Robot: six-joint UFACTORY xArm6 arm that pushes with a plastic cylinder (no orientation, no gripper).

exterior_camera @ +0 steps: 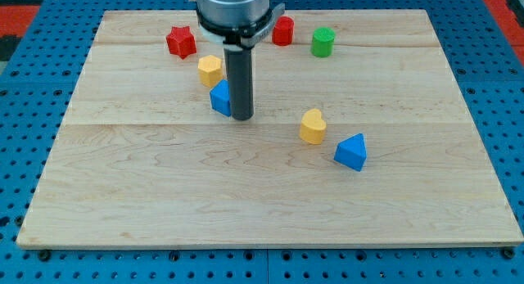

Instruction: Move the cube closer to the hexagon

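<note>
The blue cube (219, 97) lies left of centre on the wooden board (164, 186), partly hidden by my rod. The yellow hexagon (210, 70) lies just above it, nearly touching it. My tip (241, 118) rests on the board against the cube's right side. The rod rises straight up from there to the arm's head at the view's top.
A red star (181, 42) lies at the top left. A red block (283, 30) and a green block (322, 42) lie at the top, right of the rod. A yellow heart (312, 126) and a blue triangular block (351, 152) lie right of centre.
</note>
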